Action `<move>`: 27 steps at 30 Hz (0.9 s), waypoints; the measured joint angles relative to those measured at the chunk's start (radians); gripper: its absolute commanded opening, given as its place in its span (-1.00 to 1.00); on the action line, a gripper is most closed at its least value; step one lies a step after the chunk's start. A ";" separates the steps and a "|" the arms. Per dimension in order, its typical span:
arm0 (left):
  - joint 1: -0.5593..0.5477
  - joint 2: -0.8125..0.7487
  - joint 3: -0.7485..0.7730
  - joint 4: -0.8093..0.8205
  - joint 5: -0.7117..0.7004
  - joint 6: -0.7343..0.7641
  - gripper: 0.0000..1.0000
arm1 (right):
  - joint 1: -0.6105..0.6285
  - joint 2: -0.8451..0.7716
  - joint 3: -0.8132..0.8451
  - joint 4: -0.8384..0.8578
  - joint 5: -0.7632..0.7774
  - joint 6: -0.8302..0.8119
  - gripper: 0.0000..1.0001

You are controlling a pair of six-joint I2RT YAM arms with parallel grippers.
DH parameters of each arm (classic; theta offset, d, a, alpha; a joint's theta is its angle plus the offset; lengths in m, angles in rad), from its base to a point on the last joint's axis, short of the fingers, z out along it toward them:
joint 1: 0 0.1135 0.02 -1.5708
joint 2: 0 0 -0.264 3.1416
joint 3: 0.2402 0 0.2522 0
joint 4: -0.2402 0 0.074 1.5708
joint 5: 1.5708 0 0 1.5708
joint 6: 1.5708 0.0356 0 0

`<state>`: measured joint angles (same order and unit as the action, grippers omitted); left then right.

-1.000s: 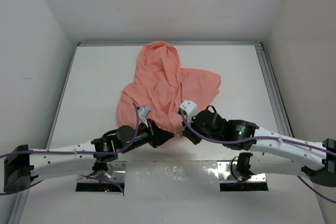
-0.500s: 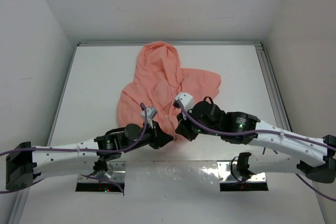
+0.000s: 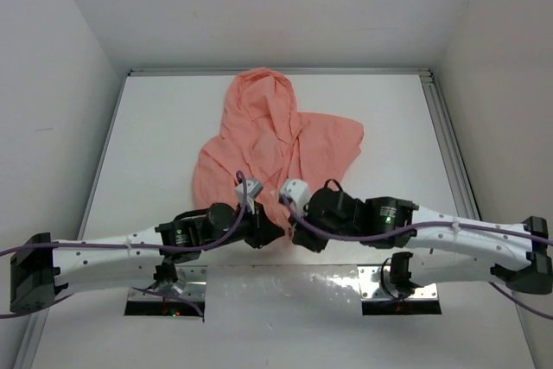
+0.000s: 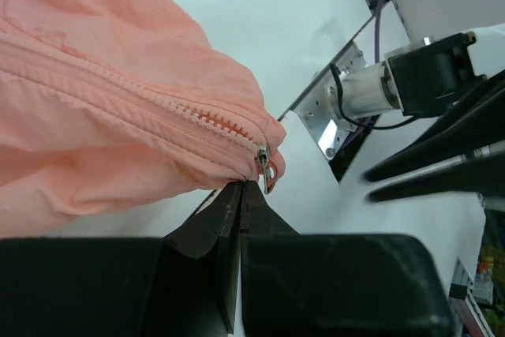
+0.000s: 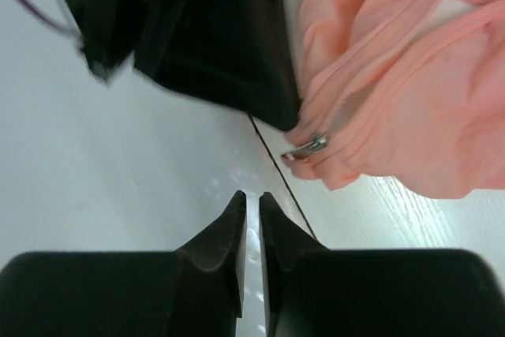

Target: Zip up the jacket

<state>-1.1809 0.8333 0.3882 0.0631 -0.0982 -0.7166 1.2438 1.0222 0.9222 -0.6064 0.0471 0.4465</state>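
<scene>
The salmon-pink jacket (image 3: 268,140) lies crumpled on the white table, hood toward the back. My left gripper (image 3: 278,229) is at its near bottom corner. In the left wrist view the left gripper (image 4: 243,185) is shut on the jacket's (image 4: 95,100) hem, just below the metal zipper slider (image 4: 263,155) at the bottom of the open teeth. My right gripper (image 3: 296,235) sits close beside it. In the right wrist view the right gripper (image 5: 252,196) is shut on nothing, just short of the zipper pull (image 5: 309,147) and the jacket (image 5: 410,100).
Metal mounting plates (image 3: 164,295) (image 3: 402,291) lie at the table's near edge. White walls enclose the table, with a rail (image 3: 445,144) along the right side. The two grippers nearly touch; the left one's black fingers (image 5: 221,45) fill the top of the right wrist view.
My right gripper has swung left and nearer, closing in on the left gripper at the jacket's bottom corner. The left gripper has moved slightly down, still on the hem.
</scene>
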 measured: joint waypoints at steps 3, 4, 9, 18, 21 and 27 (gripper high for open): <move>0.004 0.013 0.017 0.001 0.028 0.002 -1.00 | 0.077 0.002 -0.073 0.007 0.035 -0.042 -0.46; 0.007 0.019 0.019 0.005 0.036 0.001 -1.00 | 0.095 0.004 -0.085 0.009 0.047 -0.053 -0.41; 0.035 0.039 0.021 0.020 0.072 -0.005 -1.00 | 0.120 0.020 -0.103 0.068 0.123 -0.099 -0.22; 0.037 0.039 0.021 0.031 0.114 -0.018 -1.00 | 0.120 0.086 -0.103 0.108 0.200 -0.137 -0.19; 0.039 0.039 0.021 0.031 0.121 -0.019 -1.00 | 0.120 0.092 -0.103 0.102 0.205 -0.141 -0.18; 0.053 0.037 0.021 0.032 0.135 -0.024 -1.00 | 0.153 0.094 -0.103 0.078 0.264 -0.143 -0.22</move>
<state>-1.1282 0.8703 0.4095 0.0956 0.0368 -0.7410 1.3964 1.1160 0.8188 -0.5282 0.3107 0.3035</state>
